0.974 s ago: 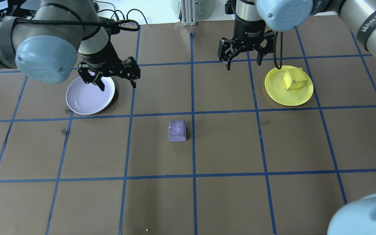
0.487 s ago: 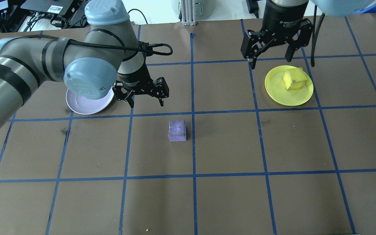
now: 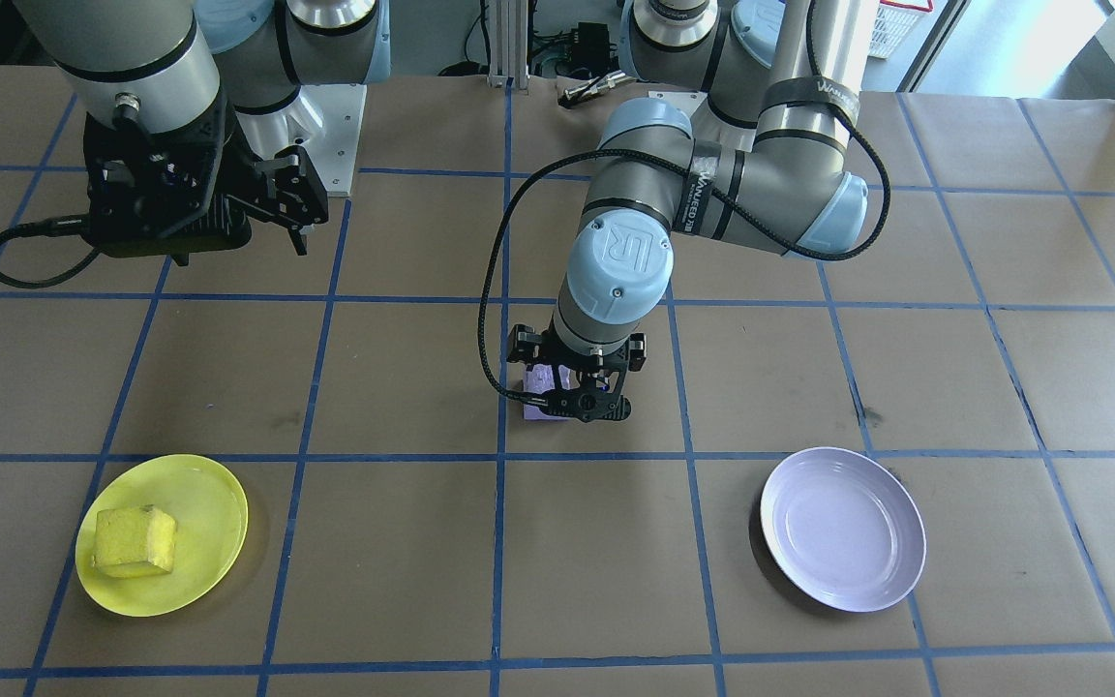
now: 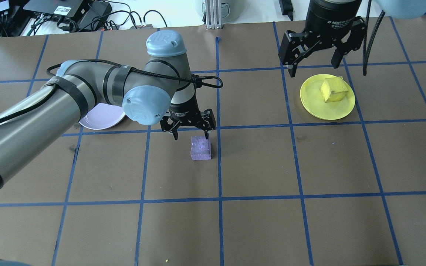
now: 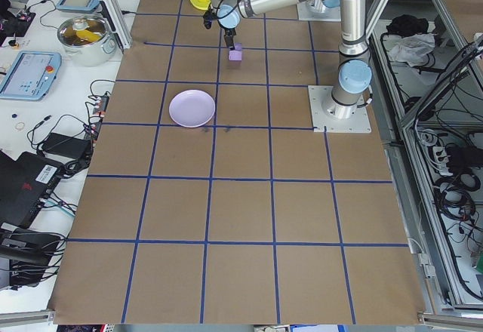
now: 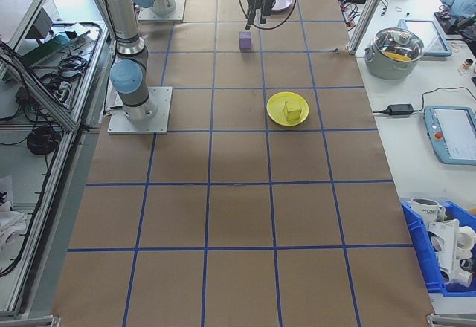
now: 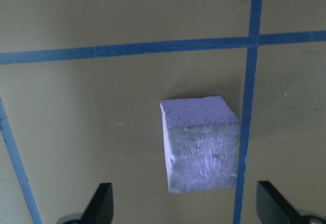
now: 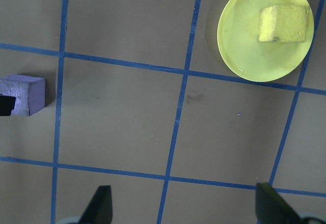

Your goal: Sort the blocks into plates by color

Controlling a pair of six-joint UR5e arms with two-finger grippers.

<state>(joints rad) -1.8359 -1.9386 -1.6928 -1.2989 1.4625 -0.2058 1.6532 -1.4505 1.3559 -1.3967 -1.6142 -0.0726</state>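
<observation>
One block remains unsorted: the purple block (image 4: 200, 147) sits near the middle of the surface (image 4: 309, 207), and the left gripper (image 4: 190, 130) has swung over from the lavender plate (image 4: 100, 117) to hover just above it, fingers spread and not touching. The right gripper (image 4: 313, 53), fingers also spread, has drawn back toward the far edge, clear of the yellow plate (image 4: 314, 107) holding the yellow block (image 4: 332, 89). Judged from this, the yellow half is done and the purple pick is imminent.

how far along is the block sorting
Done: the yellow block sits in the yellow plate. In hand: the left gripper hangs open over the purple block, which rests on the table, not gripped. Left: grasp it and place it in the empty lavender plate. The right gripper is open and idle.
</observation>
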